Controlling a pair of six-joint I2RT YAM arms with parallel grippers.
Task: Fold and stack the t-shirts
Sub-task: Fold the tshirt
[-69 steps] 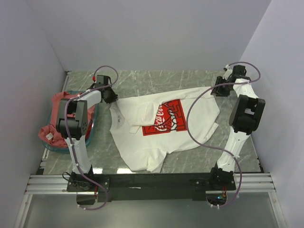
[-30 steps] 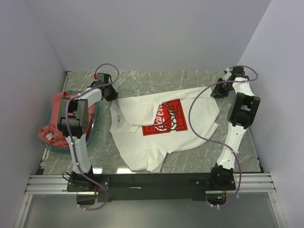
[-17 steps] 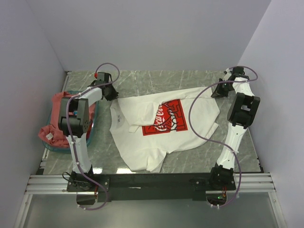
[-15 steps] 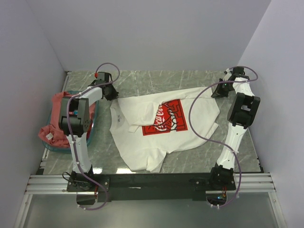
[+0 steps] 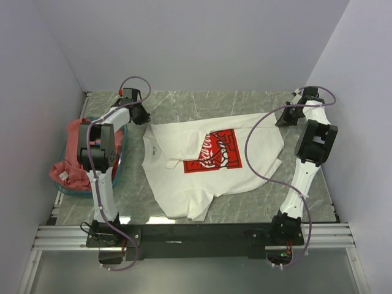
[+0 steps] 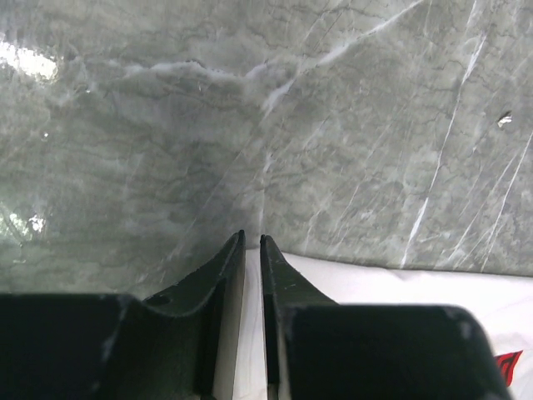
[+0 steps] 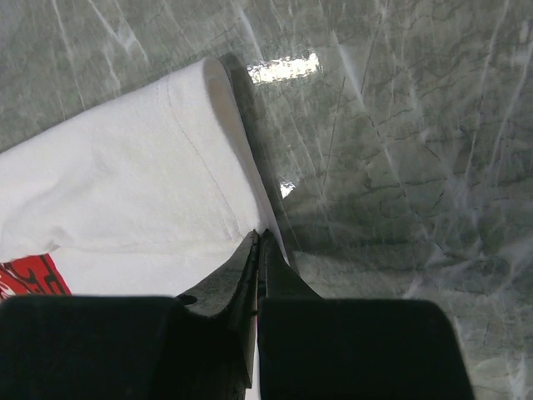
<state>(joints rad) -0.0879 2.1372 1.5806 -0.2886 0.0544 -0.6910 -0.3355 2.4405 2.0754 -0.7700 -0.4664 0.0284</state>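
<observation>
1. a white t-shirt (image 5: 208,168) with a red square coca-cola print (image 5: 212,152) lies spread, print up, across the middle of the grey-green marble worktop (image 5: 245,199), its collar toward the left side.
2. the left gripper (image 6: 252,243) sits at the shirt's far-left corner. its fingers are drawn nearly together, with a strip of white cloth in the narrow gap between them, so it is gripping the white t-shirt there.
3. the right gripper (image 7: 258,235) is at the shirt's far-right corner with its fingers pressed fully together. the tips rest right on the stitched edge of the cloth (whether any fabric is nipped between them cannot be told from the wrist view).
4. both arms reach out to the far side of the worktop, one on each side of the shirt.
5. a salmon-red t-shirt (image 5: 66,173) lies bunched in a teal basket (image 5: 76,192) at the left edge of the worktop, beside the left arm and well apart from the white shirt. part of it hangs over the basket's rim.
</observation>
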